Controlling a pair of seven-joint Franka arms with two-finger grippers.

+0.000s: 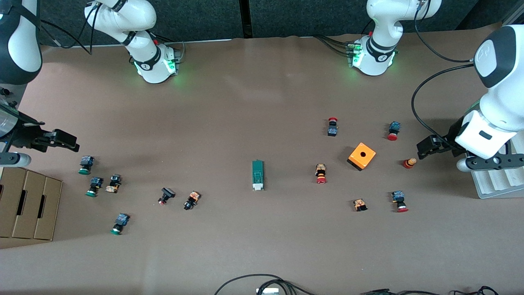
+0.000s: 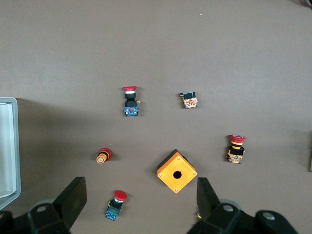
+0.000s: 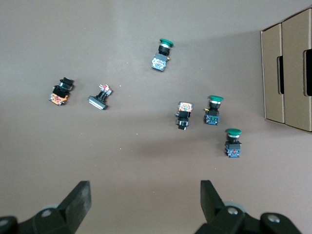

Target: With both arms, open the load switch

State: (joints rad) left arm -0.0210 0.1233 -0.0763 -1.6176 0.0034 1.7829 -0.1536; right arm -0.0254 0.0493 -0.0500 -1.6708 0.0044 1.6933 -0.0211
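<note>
The load switch (image 1: 258, 175), a narrow dark-green block, lies flat mid-table with its white end pointing toward the front camera. Neither arm is near it. My left gripper (image 1: 422, 148) hangs open and empty at the left arm's end of the table. In the left wrist view this gripper (image 2: 141, 199) is over a red-capped push button (image 2: 116, 204), beside the orange cube (image 2: 177, 171). My right gripper (image 1: 73, 143) hangs open and empty at the right arm's end. In the right wrist view it (image 3: 145, 199) is over bare table near green-capped buttons (image 3: 233, 142).
An orange cube (image 1: 362, 156) and several red-capped push buttons (image 1: 321, 173) lie toward the left arm's end. Several green-capped and black buttons (image 1: 94, 185) lie toward the right arm's end. A cardboard box (image 1: 28, 205) and a white tray (image 1: 497, 180) stand at the table's ends.
</note>
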